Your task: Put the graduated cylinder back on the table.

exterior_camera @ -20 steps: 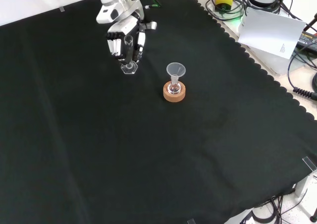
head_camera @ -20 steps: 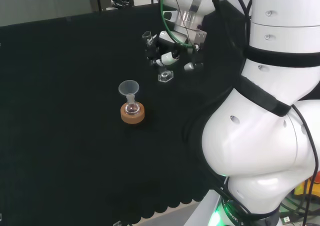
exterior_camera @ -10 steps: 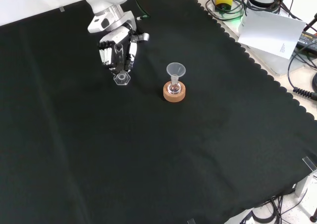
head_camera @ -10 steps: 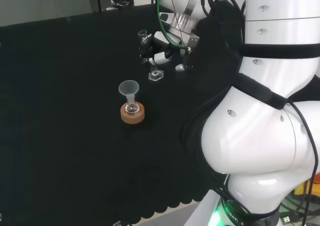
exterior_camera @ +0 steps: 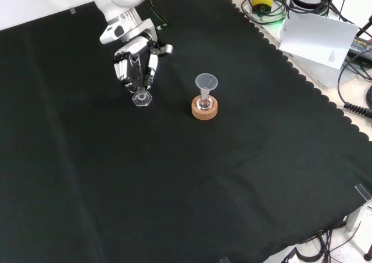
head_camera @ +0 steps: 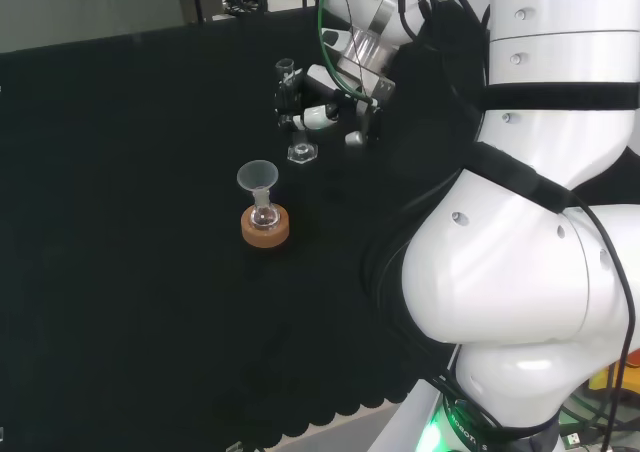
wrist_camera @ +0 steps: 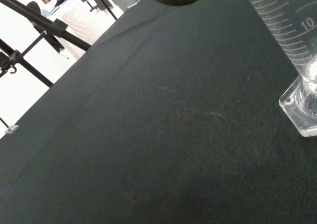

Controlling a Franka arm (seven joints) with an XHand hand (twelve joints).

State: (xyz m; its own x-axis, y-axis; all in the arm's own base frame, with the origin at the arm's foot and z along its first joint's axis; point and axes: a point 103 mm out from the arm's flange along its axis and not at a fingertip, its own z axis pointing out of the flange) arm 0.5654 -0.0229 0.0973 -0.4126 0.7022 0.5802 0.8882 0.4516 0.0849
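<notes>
Bare black cloth (exterior_camera: 174,187) all round, funnel-topped flask (exterior_camera: 204,91) on cork ring (exterior_camera: 204,109) only obstacle

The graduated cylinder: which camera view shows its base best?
The wrist view: the graduated cylinder is close, with its scale and hexagonal foot plain. The front view shows it held by the robot hand, foot small. The head view shows it small beside the fingers.

Small flask (exterior_camera: 204,105) on a cork ring (exterior_camera: 204,110), upright, clear funnel (exterior_camera: 206,82) seated in its neck. Black cloth (exterior_camera: 174,176) spread across the surface. White sheet (exterior_camera: 318,38) and cables (exterior_camera: 354,71) beyond the scalloped edge.
</notes>
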